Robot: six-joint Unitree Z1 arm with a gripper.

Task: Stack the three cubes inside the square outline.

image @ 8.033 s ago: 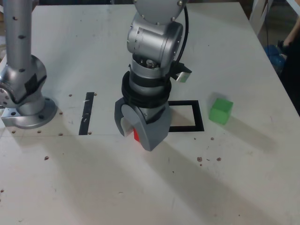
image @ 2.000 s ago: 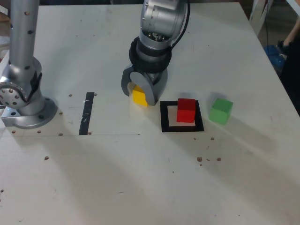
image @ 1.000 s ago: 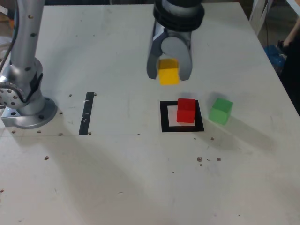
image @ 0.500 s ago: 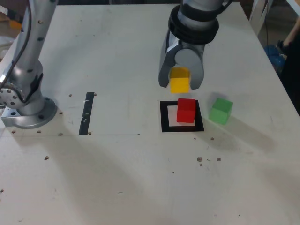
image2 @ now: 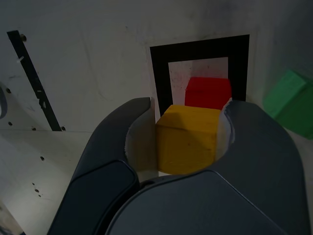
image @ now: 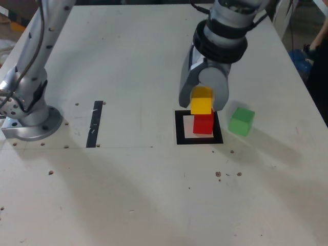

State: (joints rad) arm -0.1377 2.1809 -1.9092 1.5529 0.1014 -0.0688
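White surface [image: 128, 56], scuffed and dotted with small holes, and we've got the arm's base [image: 31, 120] bolted at the exterior view's left. A straight strip of black tape [image: 94, 124] lies near it. Out in the middle, the square [image: 179, 128] holds the red cube [image: 203, 124], sitting toward its right side in the exterior view. Right above it we see the claw [image: 203, 97] clamped on the yellow cube [image: 201, 101], one jaw on each side, and the wrist view shows that grip clearly. Yellow hangs just over red; we can't tell whether they touch. The green cube [image: 241, 121] sits just outside the square, on the exterior view's right.
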